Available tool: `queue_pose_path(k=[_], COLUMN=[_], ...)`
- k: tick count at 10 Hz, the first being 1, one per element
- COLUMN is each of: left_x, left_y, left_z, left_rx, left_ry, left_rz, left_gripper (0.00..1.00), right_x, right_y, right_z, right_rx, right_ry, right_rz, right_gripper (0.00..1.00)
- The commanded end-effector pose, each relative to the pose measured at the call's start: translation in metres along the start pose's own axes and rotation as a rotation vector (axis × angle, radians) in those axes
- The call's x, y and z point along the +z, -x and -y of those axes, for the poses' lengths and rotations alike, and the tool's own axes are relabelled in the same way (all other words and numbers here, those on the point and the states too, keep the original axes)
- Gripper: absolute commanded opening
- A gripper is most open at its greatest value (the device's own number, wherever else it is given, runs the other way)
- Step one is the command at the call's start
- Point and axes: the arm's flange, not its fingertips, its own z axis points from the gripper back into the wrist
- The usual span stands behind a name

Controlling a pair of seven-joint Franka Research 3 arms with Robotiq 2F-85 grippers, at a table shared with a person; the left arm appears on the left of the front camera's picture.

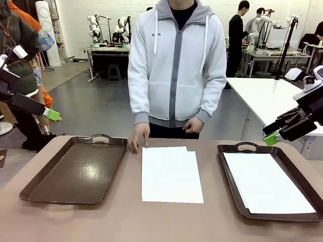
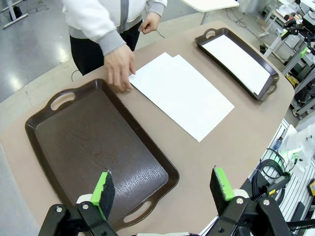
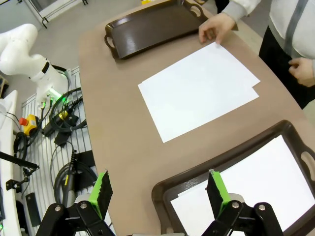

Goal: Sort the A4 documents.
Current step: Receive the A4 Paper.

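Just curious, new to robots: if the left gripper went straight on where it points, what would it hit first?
Most likely the empty brown tray, near its handle end. The open left gripper points down at it, though depth is hard to judge.

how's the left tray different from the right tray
The left tray is bare, its glossy bottom showing; the right tray holds white paper covering most of its bottom. A person's hand rests by the left tray's far corner; none is near the right tray. Both are dark brown, rectangular, with cut-out handles, lying flat on the table either side of the loose sheets.
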Motion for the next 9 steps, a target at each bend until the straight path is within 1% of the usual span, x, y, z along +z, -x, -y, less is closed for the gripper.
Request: queue_pose_path(k=[1, 9], left_x=[0.0001, 0.0001], left_y=[0.0005, 0.0005], left_z=[-0.0010, -0.0010], left_rx=[-0.005, -0.005], left_ry=[0.012, 0.012], left_rz=[0.005, 0.005], left_gripper=[1.00, 1.00], right_x=[-0.0013, -0.0013], right_y=[-0.0002, -0.0002], right_z=[-0.0013, -0.0013], right_rx=[0.005, 0.005], right_ry=[-0.007, -0.007], right_rz=[-0.003, -0.003], right_gripper=[1.00, 1.00])
